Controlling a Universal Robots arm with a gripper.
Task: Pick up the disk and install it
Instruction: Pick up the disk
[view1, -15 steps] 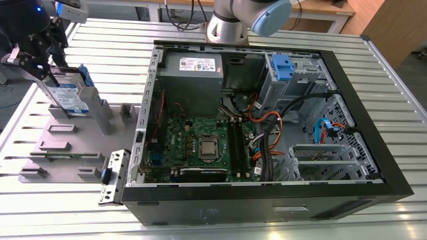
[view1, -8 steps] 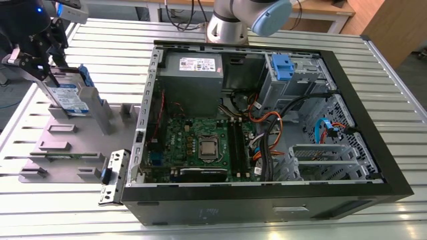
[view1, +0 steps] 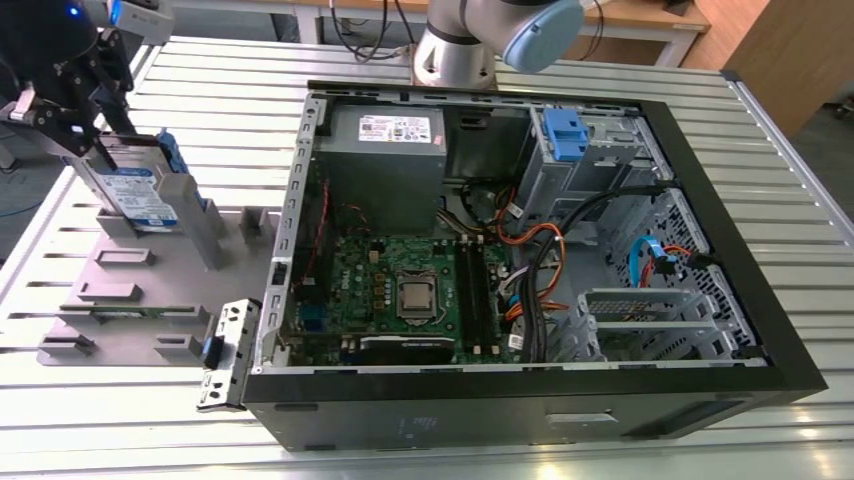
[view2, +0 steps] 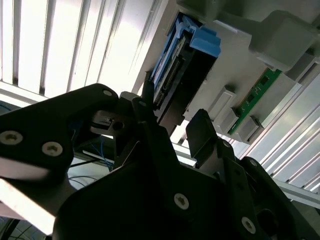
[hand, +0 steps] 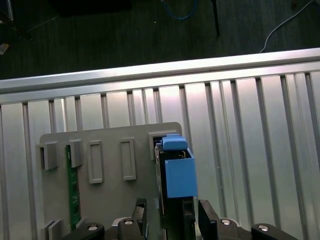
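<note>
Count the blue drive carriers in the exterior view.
2. One frames the disk, standing in the grey fixture at the exterior view's left; the other carrier sits in the drive bay of the case. More may be hidden.

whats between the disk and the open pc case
In the exterior view, grey upright posts of the fixture plate stand between the disk and the case.

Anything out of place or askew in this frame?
Nothing spilled or damaged. A small metal plate sits tilted at the computer case's corner, on the exterior view's left. The disk stands upright in its grey holder.
</note>
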